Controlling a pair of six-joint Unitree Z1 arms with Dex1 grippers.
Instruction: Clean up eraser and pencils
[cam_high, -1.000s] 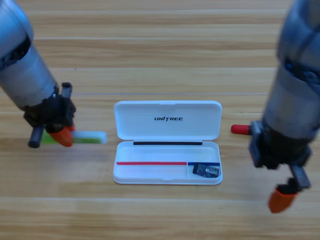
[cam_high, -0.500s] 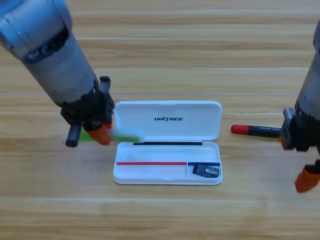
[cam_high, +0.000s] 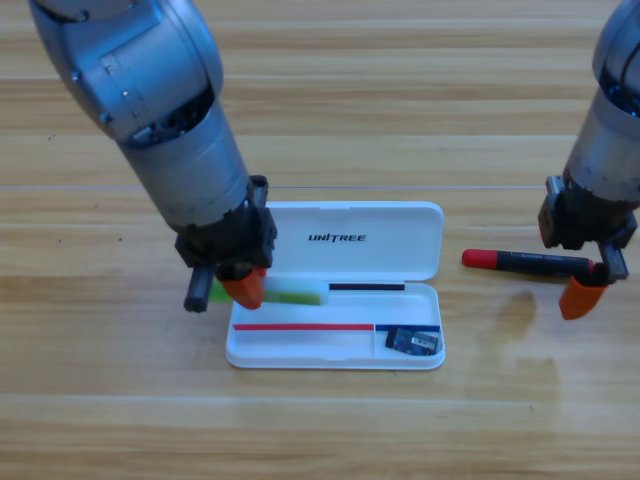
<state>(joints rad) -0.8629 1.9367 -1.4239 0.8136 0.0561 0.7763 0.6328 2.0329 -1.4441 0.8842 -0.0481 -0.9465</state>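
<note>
My left gripper (cam_high: 243, 288) is shut on the green pencil (cam_high: 295, 296) and holds it level over the back left edge of the open white case's tray (cam_high: 300, 352). The pencil's white cap end points right, across the tray. The eraser (cam_high: 413, 341), a small dark block, lies in the tray's right compartment. The black pencil (cam_high: 525, 261) with a red cap lies on the table to the right of the case. My right gripper (cam_high: 580, 296) hangs over that pencil's right end.
The case's lid (cam_high: 340, 240) lies open flat behind the tray, with its printed logo facing up. The bulky left arm (cam_high: 160, 110) covers the table to the upper left of the case.
The left gripper has carried the green pencil rightward from the left of the table to the case's tray. The right gripper has moved up from the lower right to the black pencil's right end.
</note>
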